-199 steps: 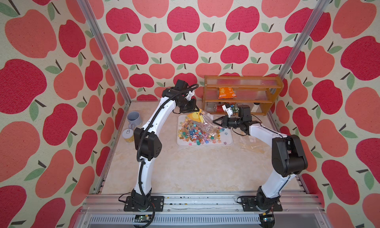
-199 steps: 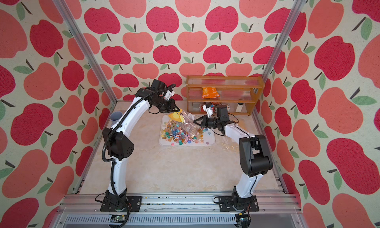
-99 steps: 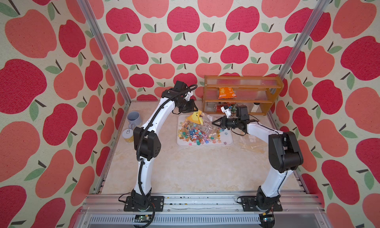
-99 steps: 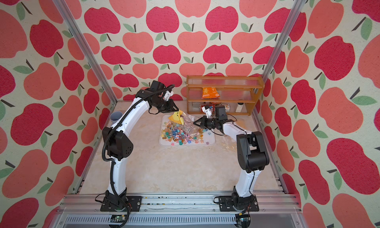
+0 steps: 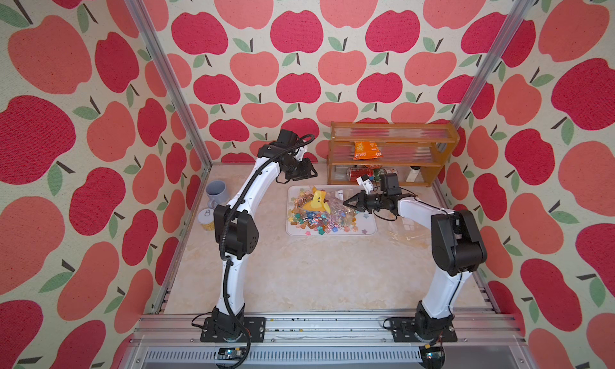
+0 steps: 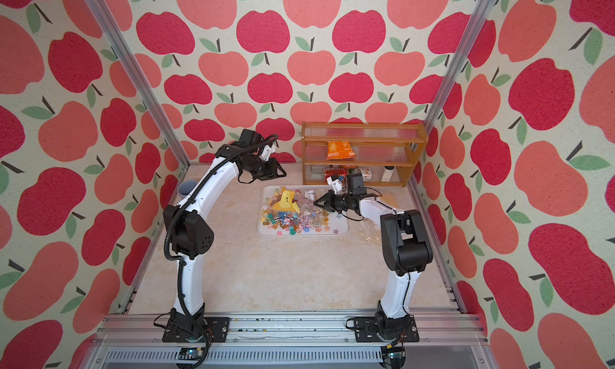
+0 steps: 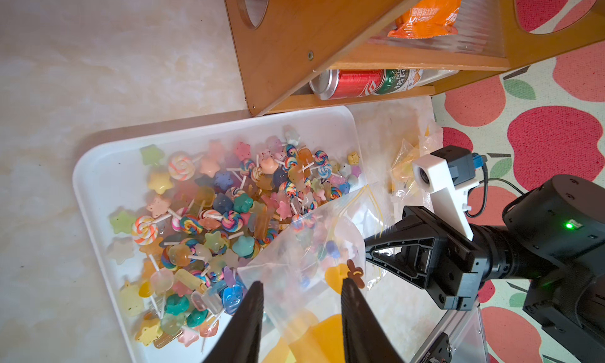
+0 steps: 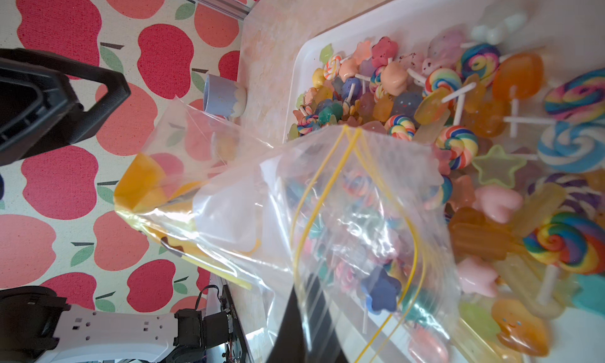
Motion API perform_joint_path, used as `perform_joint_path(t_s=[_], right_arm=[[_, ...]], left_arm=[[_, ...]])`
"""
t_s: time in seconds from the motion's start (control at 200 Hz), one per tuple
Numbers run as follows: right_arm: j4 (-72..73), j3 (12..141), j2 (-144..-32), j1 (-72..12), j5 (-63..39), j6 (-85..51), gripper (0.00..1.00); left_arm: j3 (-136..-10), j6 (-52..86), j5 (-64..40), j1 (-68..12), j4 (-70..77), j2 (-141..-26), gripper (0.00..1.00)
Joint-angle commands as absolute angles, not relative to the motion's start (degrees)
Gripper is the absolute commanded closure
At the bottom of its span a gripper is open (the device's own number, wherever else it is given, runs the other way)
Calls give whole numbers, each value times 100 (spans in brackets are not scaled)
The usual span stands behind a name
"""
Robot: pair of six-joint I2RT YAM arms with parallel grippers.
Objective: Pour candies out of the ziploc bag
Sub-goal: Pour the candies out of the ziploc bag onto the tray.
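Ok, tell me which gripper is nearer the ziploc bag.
Right. The right gripper is shut on the ziploc bag, holding its edge over the tray. The left gripper hangs open above the bag, not touching it.

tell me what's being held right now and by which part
The right gripper pinches the ziploc bag at its clear edge by the yellow zip lines. The left gripper is open, holding nothing.

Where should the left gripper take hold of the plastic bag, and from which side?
Pinch the bag's yellow end, coming down from above on the left gripper's side. That end stands up in a peak over the tray, away from the zip edge beside the candies, and the right gripper holds the far side.
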State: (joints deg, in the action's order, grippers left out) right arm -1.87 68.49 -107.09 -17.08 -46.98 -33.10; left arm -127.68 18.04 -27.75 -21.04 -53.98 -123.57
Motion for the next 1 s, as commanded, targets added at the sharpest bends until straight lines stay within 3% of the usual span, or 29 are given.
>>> perform_joint_path(t_s=[0.0, 0.275, 0.31, 0.33, 0.375, 0.42, 0.64, 0.82, 0.925, 0.995], right_arm=[[-241, 7074, -10836, -1680, -4719, -3344, 100], [-118, 7224, -11020, -1675, -4799, -3498, 100], [-99, 7224, -11051, -1670, -4815, -3519, 100], [-85, 7222, -11066, -1670, -4824, -3530, 100], [-39, 7202, -11090, -1670, -4837, -3549, 100], [-1, 7189, -11100, -1674, -4843, -3575, 100], [18, 7198, -11053, -1737, -4845, -3622, 100], [-18, 7221, -11022, -1758, -4842, -3612, 100], [-4, 7211, -11021, -1783, -4852, -3612, 100], [31, 7183, -11006, -1801, -4859, -3638, 100]], left_arm=[[-12603, 1723, -2677, -2098, -5425, -12014, 59], [-11589, 1716, -2837, -2022, -5239, -11135, 43], [-11324, 1736, -2916, -2029, -5096, -10946, 37], [-11161, 1725, -2955, -2048, -4994, -10850, 26], [-10852, 1629, -2909, -2163, -4801, -10675, 12], [-10716, 1480, -2666, -2282, -4783, -10627, 8], [-10490, 1468, -2252, -2354, -4431, -10923, 8], [-10796, 1426, -1963, -2453, -4447, -11329, 14], [-10957, 1406, -1956, -2551, -4470, -11553, 25], [-11128, 1390, -1912, -2619, -4558, -11727, 43]])
